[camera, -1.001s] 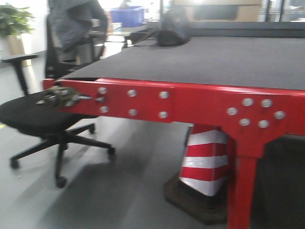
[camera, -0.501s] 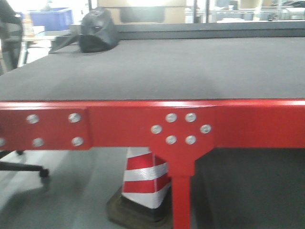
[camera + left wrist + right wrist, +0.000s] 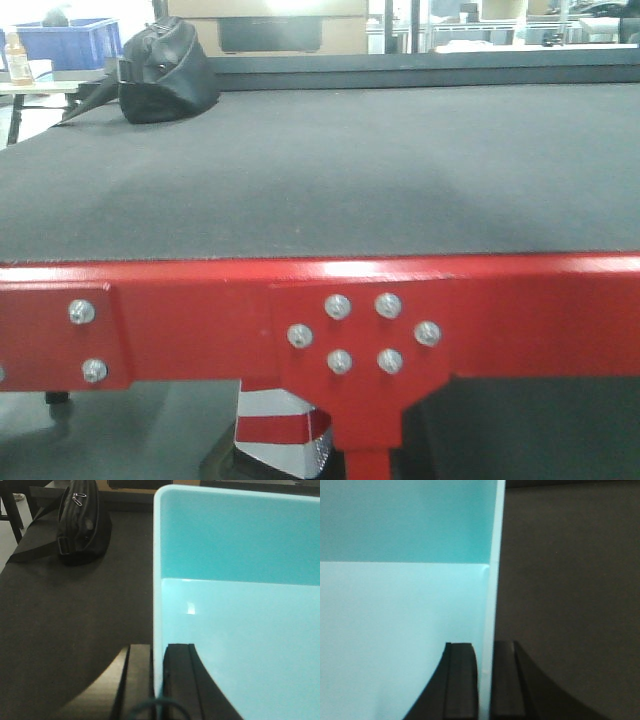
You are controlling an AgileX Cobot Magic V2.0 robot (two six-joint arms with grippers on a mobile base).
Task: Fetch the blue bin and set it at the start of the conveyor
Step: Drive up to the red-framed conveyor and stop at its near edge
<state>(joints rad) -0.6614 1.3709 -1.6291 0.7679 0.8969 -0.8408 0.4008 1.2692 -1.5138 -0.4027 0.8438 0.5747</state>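
The blue bin is a pale turquoise tub that fills the right of the left wrist view and, as the blue bin, the left of the right wrist view. My left gripper is shut on its left wall, one finger inside and one outside. My right gripper is shut on its right wall the same way. Under the bin lies the dark grey belt. The conveyor start fills the front view, with its red frame and silver bolts across the bottom. The bin and arms are out of the front view.
A black bag lies on the belt at the far left, also seen as the black bag. A dark blue bin stands on a table beyond. A red-and-white cone sits on the floor under the frame.
The front view has swung past the office chair and closed in on the conveyor, so the belt now fills the picture and the red frame sits lower.
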